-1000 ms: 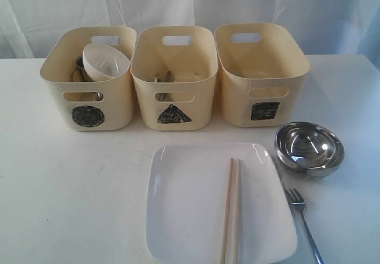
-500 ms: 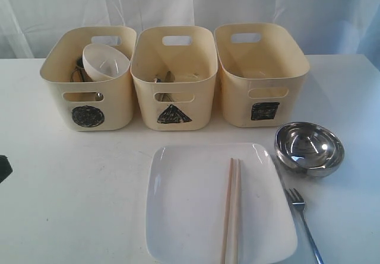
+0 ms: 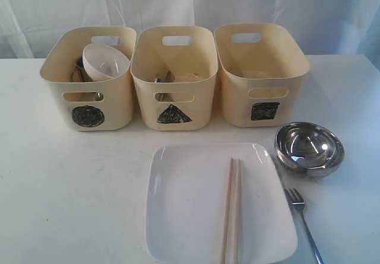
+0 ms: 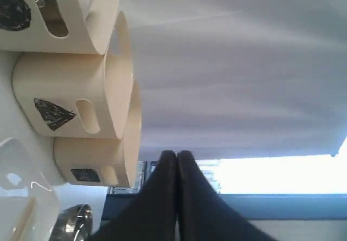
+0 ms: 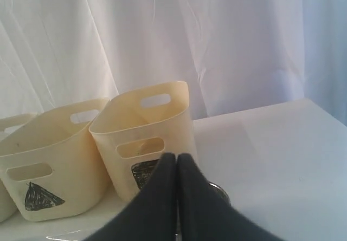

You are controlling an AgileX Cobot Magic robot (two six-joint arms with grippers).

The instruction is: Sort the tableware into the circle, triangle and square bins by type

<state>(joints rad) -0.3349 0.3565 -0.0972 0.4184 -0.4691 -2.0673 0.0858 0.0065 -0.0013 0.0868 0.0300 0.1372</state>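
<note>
The right gripper [image 5: 176, 158] has its two dark fingers pressed flat together with nothing between them. The left gripper [image 4: 177, 155] is closed and empty the same way. Neither one shows in the exterior view.

Straight ahead of the right fingertips stands the square bin [image 5: 149, 138], its scribbled mark partly hidden behind them. The rim of the steel bowl [image 5: 219, 190] peeks out just beside the fingers, nearer than the bin. The triangle bin [image 5: 54, 160] sits further off, touching the square bin's side.

From the left gripper, the circle bin is the closest tub, the triangle bin comes next, and the square bin is the furthest. A corner of the large white square plate [image 4: 19, 170] and an edge of the steel bowl lie off to the same side as the tubs.

In the exterior view the plate lies flat on the table [image 3: 71, 187] in front of the triangle bin. The wooden chopsticks [image 3: 231, 210] rest side by side on the plate. The steel bowl sits upright just beside the plate's far corner, before the square bin, and the fork [image 3: 304, 219] lies on the table near the bowl and alongside the plate.

The small white bowl [image 3: 105, 61] leans tilted inside the circle bin, against something dark I cannot make out. A white curtain [image 3: 178, 3] hangs behind the tubs.
</note>
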